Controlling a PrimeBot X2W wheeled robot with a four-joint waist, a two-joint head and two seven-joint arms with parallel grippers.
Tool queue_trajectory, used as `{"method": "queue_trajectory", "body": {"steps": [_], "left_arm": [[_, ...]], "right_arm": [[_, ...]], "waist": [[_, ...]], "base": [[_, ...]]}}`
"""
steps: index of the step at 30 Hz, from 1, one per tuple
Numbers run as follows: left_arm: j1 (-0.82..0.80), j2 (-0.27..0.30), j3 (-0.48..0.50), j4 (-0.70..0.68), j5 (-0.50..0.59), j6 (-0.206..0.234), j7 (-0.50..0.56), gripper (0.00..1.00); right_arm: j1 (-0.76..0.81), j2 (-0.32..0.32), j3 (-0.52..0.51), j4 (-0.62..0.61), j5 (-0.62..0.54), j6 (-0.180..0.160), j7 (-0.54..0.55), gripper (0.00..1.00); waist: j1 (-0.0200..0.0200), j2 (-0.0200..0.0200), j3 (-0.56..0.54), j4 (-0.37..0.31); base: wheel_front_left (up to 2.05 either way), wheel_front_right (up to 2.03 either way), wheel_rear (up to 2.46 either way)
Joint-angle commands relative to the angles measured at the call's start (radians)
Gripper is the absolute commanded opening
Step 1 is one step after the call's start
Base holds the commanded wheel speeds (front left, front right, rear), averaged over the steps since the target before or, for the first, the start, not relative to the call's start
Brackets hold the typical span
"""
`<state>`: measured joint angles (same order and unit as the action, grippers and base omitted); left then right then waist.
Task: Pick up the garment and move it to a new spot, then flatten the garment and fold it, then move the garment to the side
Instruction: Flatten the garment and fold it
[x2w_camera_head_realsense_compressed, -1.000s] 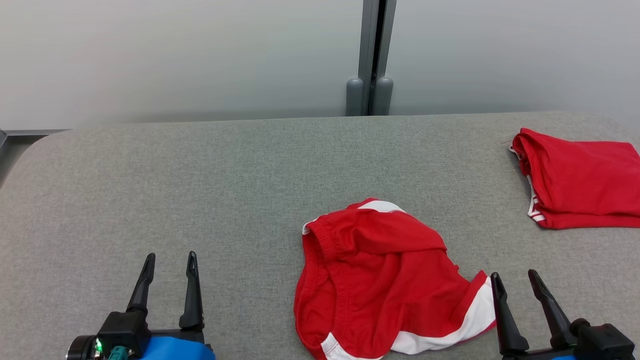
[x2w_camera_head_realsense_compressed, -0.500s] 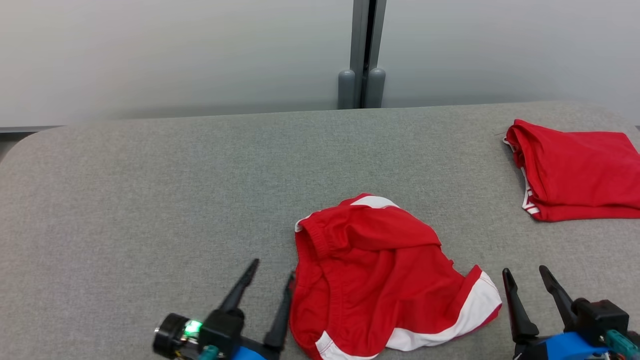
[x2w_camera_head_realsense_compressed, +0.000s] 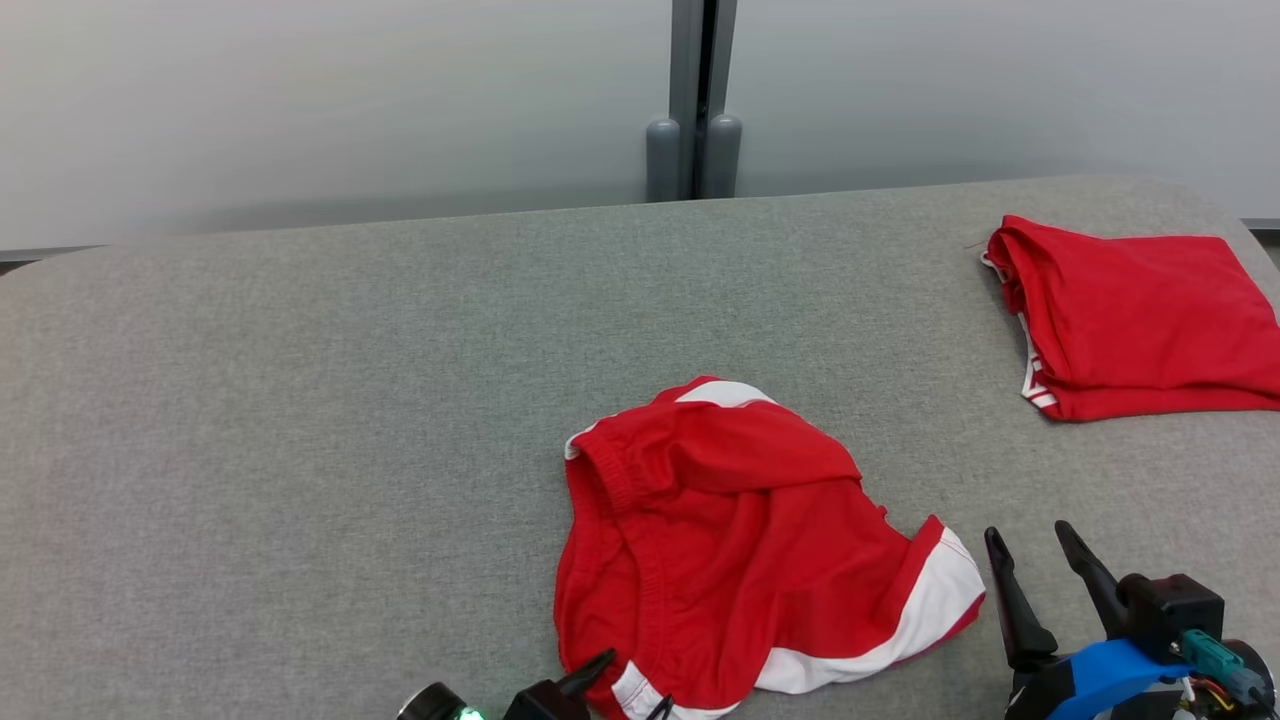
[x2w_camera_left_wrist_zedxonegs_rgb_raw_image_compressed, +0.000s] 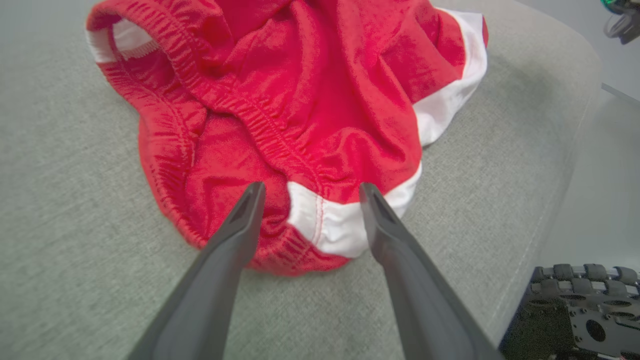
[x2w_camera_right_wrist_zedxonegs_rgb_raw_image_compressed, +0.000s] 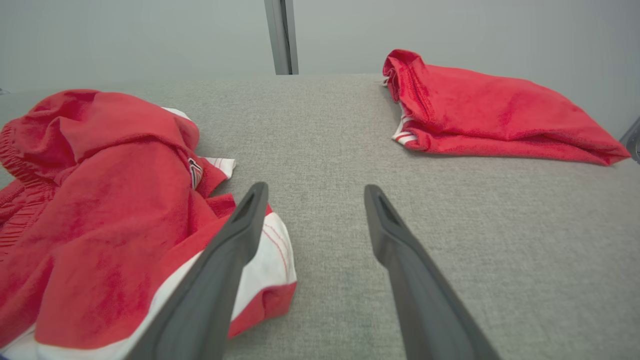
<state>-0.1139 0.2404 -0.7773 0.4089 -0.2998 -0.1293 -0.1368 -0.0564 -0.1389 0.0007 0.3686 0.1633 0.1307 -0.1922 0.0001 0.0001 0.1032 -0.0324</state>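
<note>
Table (x2w_camera_head_realsense_compressed: 300, 400): grey fabric top.
Red shorts (x2w_camera_head_realsense_compressed: 730, 540): crumpled, white-trimmed, 5 o'clock of table centre.
Folded red garment (x2w_camera_head_realsense_compressed: 1130, 320): 2 o'clock, well apart.
Left gripper (x2w_camera_left_wrist_zedxonegs_rgb_raw_image_compressed: 312, 189): spread, shorts' white hem between its fingers, 12 o'clock.
Right gripper (x2w_camera_head_realsense_compressed: 1028, 535): spread, empty; shorts at 9 o'clock.

No legible text, numbers or brand marks on the crumpled red garment (x2w_camera_head_realsense_compressed: 740, 540), the folded red garment (x2w_camera_head_realsense_compressed: 1130, 320) or the grey table (x2w_camera_head_realsense_compressed: 300, 400). One small sewn tag (x2w_camera_right_wrist_zedxonegs_rgb_raw_image_compressed: 194, 172) on the crumpled garment, right wrist view — too small to read.
</note>
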Motion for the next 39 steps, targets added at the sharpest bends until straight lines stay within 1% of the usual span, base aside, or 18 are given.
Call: {"method": "queue_trajectory", "body": {"steps": [1, 6, 10, 11, 12, 13, 19, 22, 32, 36, 39], "left_arm": [[-0.023, 0.009, -0.016, 0.013, -0.014, -0.001, 0.012, 1.0], [-0.053, 0.023, -0.085, 0.048, -0.061, -0.001, 0.036, 1.0], [-0.064, 0.022, -0.109, 0.072, -0.081, -0.001, 0.053, 1.0], [-0.069, 0.02, -0.114, 0.077, -0.089, -0.001, 0.054, 0.72], [-0.072, 0.019, -0.119, 0.083, -0.095, -0.001, 0.054, 0.34], [-0.074, 0.018, -0.123, 0.087, -0.102, -0.001, 0.052, 0.0], [-0.086, 0.01, -0.103, 0.086, -0.138, -0.001, 0.017, 0.0], [-0.091, 0.017, -0.081, 0.078, -0.152, 0.01, -0.005, 0.0], [-0.059, 0.08, 0.033, 0.028, -0.222, 0.078, -0.069, 0.0], [-0.038, 0.104, 0.061, 0.012, -0.244, 0.095, -0.077, 0.0], [-0.024, 0.111, 0.068, 0.004, -0.259, 0.097, -0.072, 0.0]], "right_arm": [[-0.014, -0.006, 0.002, 0.006, 0.005, 0.0, -0.007, 1.0], [-0.026, -0.012, 0.005, 0.022, 0.01, 0.0, -0.017, 1.0], [-0.03, -0.011, 0.006, 0.03, 0.011, 0.0, -0.022, 1.0], [-0.03, -0.011, 0.006, 0.032, 0.011, 0.0, -0.023, 1.0], [-0.029, -0.008, 0.006, 0.033, 0.009, 0.0, -0.024, 1.0], [-0.027, -0.006, 0.006, 0.033, 0.008, 0.0, -0.026, 1.0], [-0.016, -0.006, 0.01, 0.038, 0.017, 0.0, -0.031, 1.0], [-0.014, -0.007, 0.014, 0.04, 0.022, 0.0, -0.033, 1.0], [-0.003, 0.0, 0.01, 0.044, 0.028, 0.0, -0.043, 1.0], [0.002, 0.004, 0.009, 0.047, 0.029, 0.0, -0.047, 1.0], [0.005, 0.005, 0.008, 0.049, 0.029, 0.0, -0.048, 1.0]], "waist": [[-0.0001, -0.0001, 0.001, -0.004], [-0.0001, -0.0001, 0.005, -0.016], [-0.0001, -0.0001, 0.004, -0.019], [-0.0001, -0.0001, 0.002, -0.019], [-0.0001, -0.0001, 0.0, -0.019], [-0.0001, -0.0001, -0.001, -0.019], [-0.0001, -0.0001, -0.01, -0.005], [-0.0001, -0.0001, -0.011, 0.004], [-0.0001, -0.0001, -0.008, 0.03], [-0.0001, -0.0001, -0.009, 0.033], [-0.0001, -0.0001, -0.012, 0.034]], "base": [[0.0, 0.0, 0.0], [0.0, 0.0, 0.0], [0.0, 0.0, 0.0], [0.0, 0.0, 0.0], [0.0, 0.0, 0.0], [0.0, 0.0, 0.0], [0.0, 0.0, 0.0], [0.0, 0.0, 0.0], [0.0, 0.0, 0.0], [0.0, 0.0, 0.0], [0.0, 0.0, 0.0]]}}
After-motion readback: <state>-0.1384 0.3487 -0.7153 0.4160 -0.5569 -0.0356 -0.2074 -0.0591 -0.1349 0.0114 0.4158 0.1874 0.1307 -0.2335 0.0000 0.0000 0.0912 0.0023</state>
